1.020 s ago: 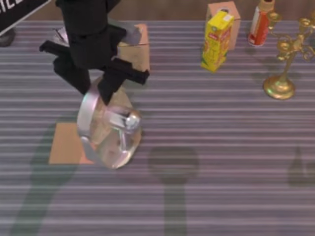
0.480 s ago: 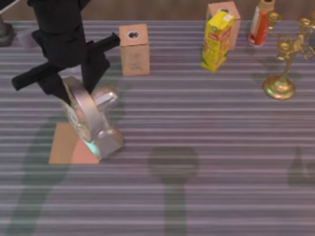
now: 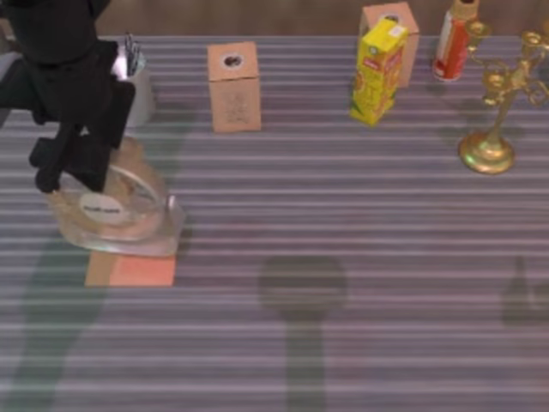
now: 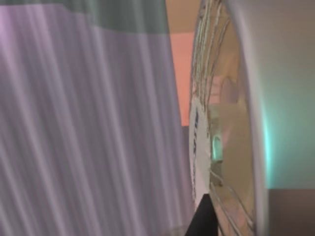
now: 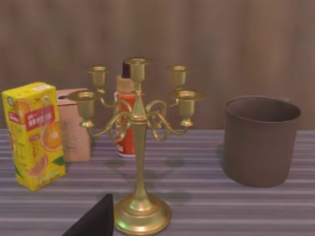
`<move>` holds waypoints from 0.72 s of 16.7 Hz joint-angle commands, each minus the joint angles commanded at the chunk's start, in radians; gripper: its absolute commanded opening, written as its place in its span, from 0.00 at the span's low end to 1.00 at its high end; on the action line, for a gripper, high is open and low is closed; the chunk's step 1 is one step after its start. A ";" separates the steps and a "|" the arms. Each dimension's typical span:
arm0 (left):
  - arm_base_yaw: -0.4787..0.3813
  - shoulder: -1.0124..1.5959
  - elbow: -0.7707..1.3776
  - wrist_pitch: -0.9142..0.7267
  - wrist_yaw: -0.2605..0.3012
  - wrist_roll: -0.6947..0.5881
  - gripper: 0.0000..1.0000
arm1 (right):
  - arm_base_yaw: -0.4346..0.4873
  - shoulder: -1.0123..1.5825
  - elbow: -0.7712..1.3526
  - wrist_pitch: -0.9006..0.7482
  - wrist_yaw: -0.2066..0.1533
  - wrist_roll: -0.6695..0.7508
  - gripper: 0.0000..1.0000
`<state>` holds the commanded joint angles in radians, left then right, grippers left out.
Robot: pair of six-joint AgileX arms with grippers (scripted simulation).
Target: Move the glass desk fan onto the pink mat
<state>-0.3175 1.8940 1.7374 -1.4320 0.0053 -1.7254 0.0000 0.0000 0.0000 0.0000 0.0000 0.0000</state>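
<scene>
Spanning the whole top view, the striped purple-grey tabletop point(image 3: 343, 215) gives free room around the work on its left side; along its far edge stand a tan box point(image 3: 233, 86), a yellow juice carton point(image 3: 376, 70), a red bottle point(image 3: 452, 39) and a gold candelabrum point(image 3: 497, 94), all well apart from the task's things, while a grey pen cup point(image 3: 137, 81) sits just behind the left arm; the glass desk fan point(image 3: 116, 210) is tilted, its round face turned up toward the camera, its near rim overlapping the far part of the pink mat point(image 3: 130, 271), so at most half of the mat shows bare on the near side of it; judged from this, the fan needs to travel toward the table's near edge and come upright to sit squarely on the mat; the left gripper point(image 3: 73, 167) is at the fan's far-left rim, and the left wrist view shows the cage point(image 4: 216, 128) hard against a dark finger point(image 4: 202, 221), so it appears clamped on the rim; the right arm is out of the top view, its wrist camera facing the candelabrum; whether its fingers are parted cannot be told.
</scene>
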 joint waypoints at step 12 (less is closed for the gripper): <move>0.015 -0.015 -0.058 0.046 0.000 -0.120 0.00 | 0.000 0.000 0.000 0.000 0.000 0.000 1.00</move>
<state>-0.3030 1.8785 1.6791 -1.3863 0.0055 -1.8450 0.0000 0.0000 0.0000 0.0000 0.0000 0.0000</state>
